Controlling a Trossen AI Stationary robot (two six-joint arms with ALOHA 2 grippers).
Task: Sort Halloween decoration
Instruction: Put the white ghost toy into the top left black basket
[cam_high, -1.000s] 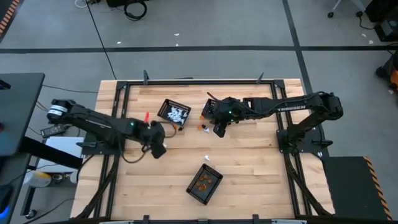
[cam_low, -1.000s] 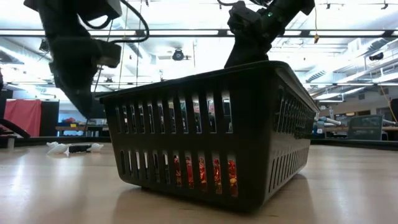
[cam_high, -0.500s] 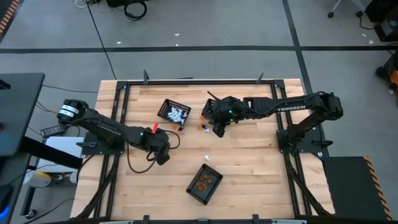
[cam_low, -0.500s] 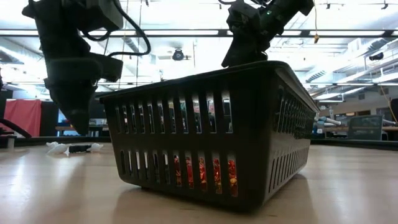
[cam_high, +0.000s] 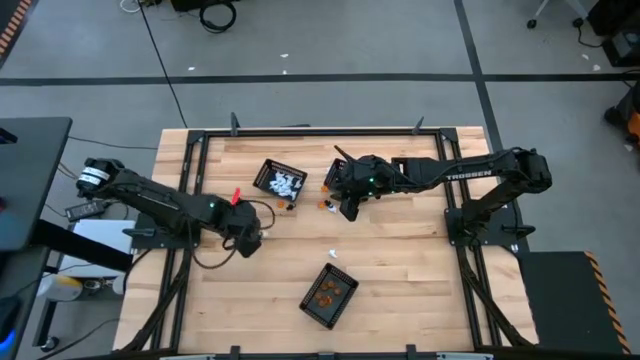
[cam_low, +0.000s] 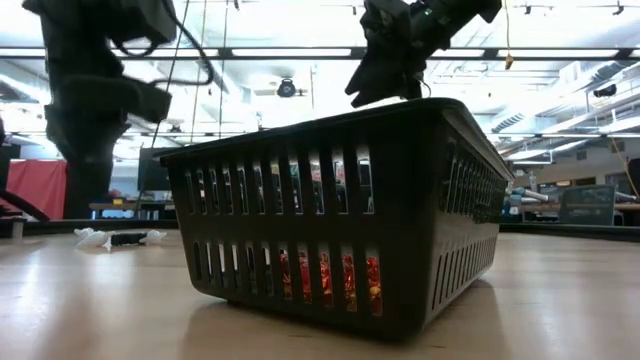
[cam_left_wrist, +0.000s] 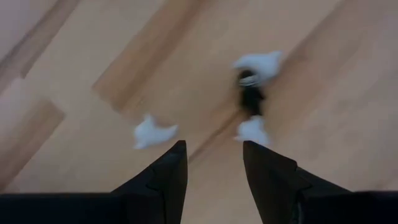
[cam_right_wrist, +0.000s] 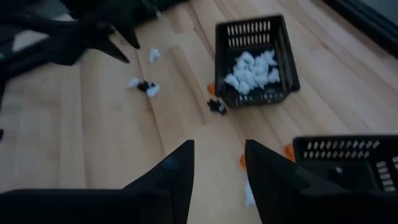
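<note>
Black mesh everywhere: three baskets on the wood table (cam_high: 400, 250). Basket with white trinkets (cam_high: 281, 180) sits at 11 o'clock from table centre, basket with orange trinkets (cam_high: 329, 293) at 6 o'clock, third basket (cam_high: 334, 178) at 12, mostly under the right arm.

Left gripper (cam_high: 247, 243) hangs over bare table at 9 o'clock from centre, fingers (cam_left_wrist: 163, 180) spread, nothing between them. In its wrist view, loose pieces lie just ahead of the fingertips: a white trinket (cam_left_wrist: 152, 132), apart from it a black trinket (cam_left_wrist: 250, 99) with two white ones touching it, one at each end.

Right gripper (cam_high: 349, 208) is just beside the third basket, at its 5 o'clock, fingers (cam_right_wrist: 171, 177) parted and empty. Its wrist view shows the white-filled basket, a small black piece (cam_right_wrist: 217, 106) just outside that basket's wall, orange bits (cam_right_wrist: 288, 150) near the third basket's rim.

Low view: orange-filled basket blocks most of the frame, orange showing through the bottom slots.
</note>
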